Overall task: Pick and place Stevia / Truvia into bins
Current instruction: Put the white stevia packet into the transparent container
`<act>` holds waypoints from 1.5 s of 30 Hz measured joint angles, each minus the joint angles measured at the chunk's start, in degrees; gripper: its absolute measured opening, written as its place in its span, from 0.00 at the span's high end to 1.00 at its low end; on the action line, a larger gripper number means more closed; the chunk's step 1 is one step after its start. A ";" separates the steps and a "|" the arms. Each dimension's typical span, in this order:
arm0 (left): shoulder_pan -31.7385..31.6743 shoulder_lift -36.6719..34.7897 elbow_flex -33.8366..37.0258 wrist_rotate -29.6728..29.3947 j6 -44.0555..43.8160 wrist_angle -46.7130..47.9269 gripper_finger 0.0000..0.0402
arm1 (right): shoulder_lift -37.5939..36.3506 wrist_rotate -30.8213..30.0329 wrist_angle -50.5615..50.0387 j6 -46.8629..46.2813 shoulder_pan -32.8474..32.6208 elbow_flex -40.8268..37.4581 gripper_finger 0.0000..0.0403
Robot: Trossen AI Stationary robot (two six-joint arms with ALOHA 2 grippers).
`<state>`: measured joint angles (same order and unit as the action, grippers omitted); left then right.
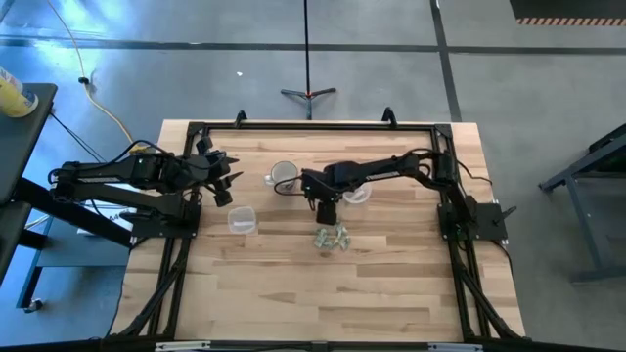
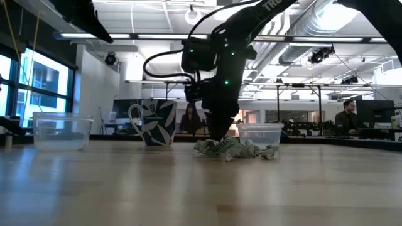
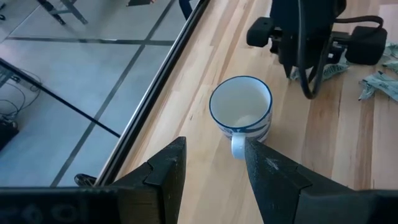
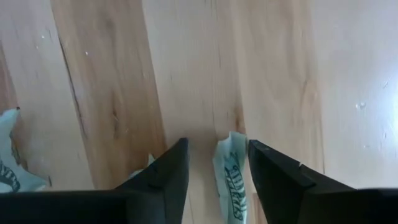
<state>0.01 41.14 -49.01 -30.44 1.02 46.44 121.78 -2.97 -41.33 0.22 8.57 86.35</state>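
The pale green and white Stevia packets lie in a crumpled heap on the table. My right gripper is down at the heap's far edge, pointing down. It is open, and one packet stands between its fingers. The clear plastic cup sits just beyond the heap. My left gripper waits open at the table's left, and its wrist view looks at the mug. My right gripper has one packet's end between its open fingers, coming from above. The packet lies close to one finger. I cannot tell whether they touch.
A blue-patterned mug with a handle stands left of the right gripper. A squarish clear tub sits nearer the left arm. More packets lie beside the right gripper. Bare wood stretches toward the near edge.
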 joint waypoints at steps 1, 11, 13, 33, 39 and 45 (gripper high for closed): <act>-0.02 -0.02 0.02 -0.02 0.00 0.00 0.50 | 0.00 0.26 -0.62 0.05 0.16 0.01 0.63; -0.01 -0.01 0.02 -0.02 0.01 0.00 0.50 | 0.00 0.38 -3.18 0.51 1.82 0.04 0.82; 0.00 -0.02 0.02 0.00 0.00 0.00 0.50 | 0.00 0.27 -3.16 1.46 2.03 0.04 0.89; 0.00 0.00 0.02 -0.02 0.00 0.00 0.50 | -6.27 -6.03 -28.33 -4.67 -0.10 14.52 0.99; -0.01 -0.02 0.02 -0.01 0.01 0.01 0.50 | -10.99 -8.17 -23.54 -6.06 1.22 0.56 0.98; -0.02 -0.01 0.02 -0.01 0.00 0.01 0.50 | -13.73 -9.27 -16.01 -5.21 3.14 -6.36 0.86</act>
<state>-0.01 41.13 -48.99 -30.45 1.02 46.44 108.05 -12.25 -57.34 -4.99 11.70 79.98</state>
